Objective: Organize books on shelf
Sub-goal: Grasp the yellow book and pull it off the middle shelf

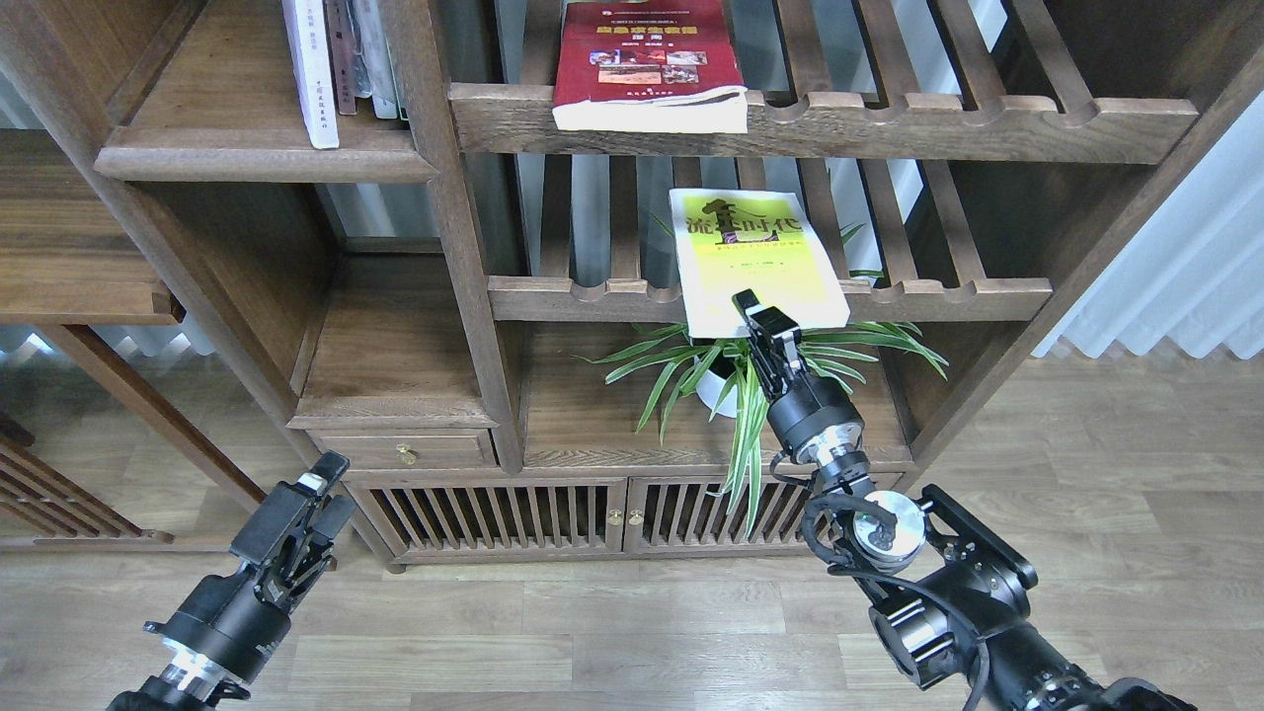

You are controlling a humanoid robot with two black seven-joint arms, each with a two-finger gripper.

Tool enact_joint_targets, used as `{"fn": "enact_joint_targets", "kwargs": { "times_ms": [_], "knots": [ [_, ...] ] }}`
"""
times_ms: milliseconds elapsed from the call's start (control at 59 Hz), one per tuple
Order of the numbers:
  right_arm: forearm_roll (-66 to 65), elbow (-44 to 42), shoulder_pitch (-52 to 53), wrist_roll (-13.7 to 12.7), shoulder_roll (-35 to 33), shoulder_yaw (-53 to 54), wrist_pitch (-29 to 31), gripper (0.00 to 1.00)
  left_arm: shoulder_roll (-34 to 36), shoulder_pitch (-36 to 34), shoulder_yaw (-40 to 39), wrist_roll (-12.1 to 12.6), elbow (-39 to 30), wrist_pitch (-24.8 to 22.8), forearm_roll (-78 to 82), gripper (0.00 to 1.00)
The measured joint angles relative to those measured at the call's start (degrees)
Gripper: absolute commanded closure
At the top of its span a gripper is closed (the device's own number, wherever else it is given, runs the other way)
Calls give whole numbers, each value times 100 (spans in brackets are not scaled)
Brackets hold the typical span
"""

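In the head view, the right gripper (752, 314) reaches up from the lower right to the near edge of the yellow-green book (755, 259). Its fingers are clamped on this near edge, one finger lying on top of the cover. The book has big dark Chinese characters on the cover and lies flat on the lower slatted rack (918, 291), with its near end hanging over the notched front rail. Under the book, a potted plant (736, 370) with long green leaves stands on a lower board, and the gripper's wrist passes in front of the leaves.

The dark red book (647, 61) with small photos lies flat on the upper slatted rack (987, 123), well above the yellow-green one, and its near edge sticks out a little over the front rail.

At the upper left is the shelf (237, 138), a solid dark-brown board with a rounded front edge. On it several books stand upright near the right post; the white book (311, 74) is the leftmost one, and the covers behind it are too dark to tell apart.

The left gripper (321, 484) is low at the left, above the floor (612, 632), well apart from every book. Its fingers are close together and hold nothing.
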Motion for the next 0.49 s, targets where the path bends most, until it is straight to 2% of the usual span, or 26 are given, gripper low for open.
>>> {"fn": "enact_joint_targets", "kwargs": {
  "times_ms": [305,492],
  "knots": [
    [28,1967,-1385,-115,0,-282,195,96,0,-3,113,0,22,0,-38,2],
    [-87,2918,-2247,-119,-40,-680,198,96,0,61,535,0,-8,0,-551,2]
  ]
}}
